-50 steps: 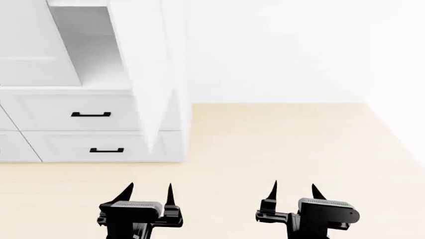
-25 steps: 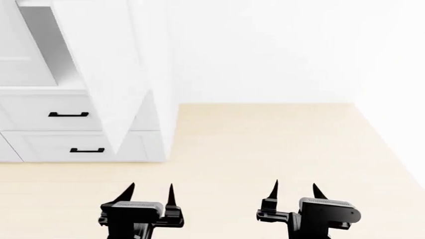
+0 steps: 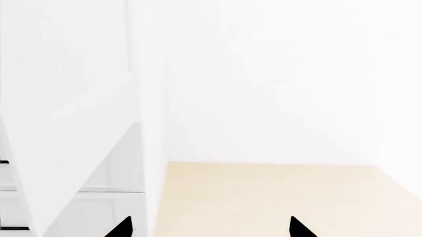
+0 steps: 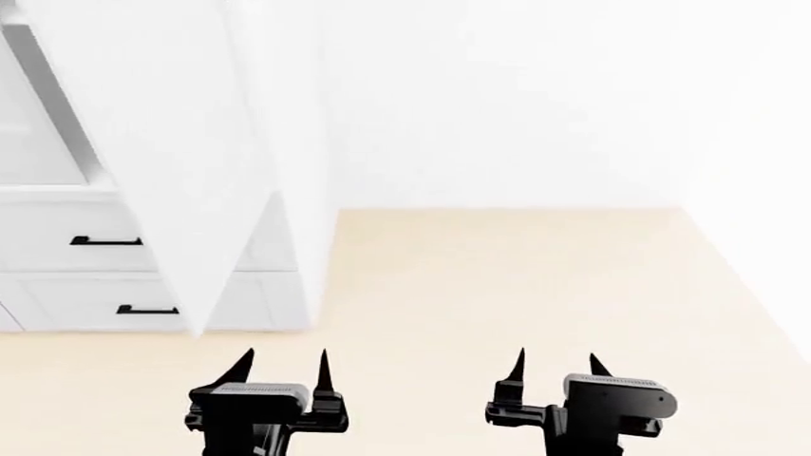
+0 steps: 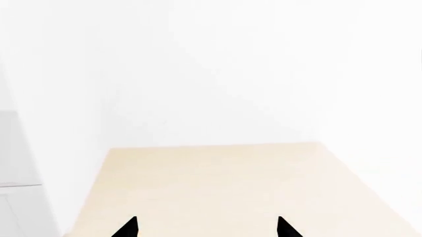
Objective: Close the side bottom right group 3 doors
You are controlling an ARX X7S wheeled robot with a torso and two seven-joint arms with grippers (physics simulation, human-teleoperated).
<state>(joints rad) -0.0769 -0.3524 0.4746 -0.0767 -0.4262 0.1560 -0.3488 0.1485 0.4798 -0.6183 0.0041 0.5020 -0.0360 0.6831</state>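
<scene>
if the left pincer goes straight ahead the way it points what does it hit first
Probably nothing near: the left pincer points over bare floor toward the far wall. The open cabinet door hangs just left of that line, though depth is unclear.

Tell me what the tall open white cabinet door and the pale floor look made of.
Tall open white cabinet door: looks like painted wood or board, smooth and matte, no grain visible; a render, so uncertain. Pale floor: light beige, faint plank lines suggesting wood or laminate, low sheen.
</scene>
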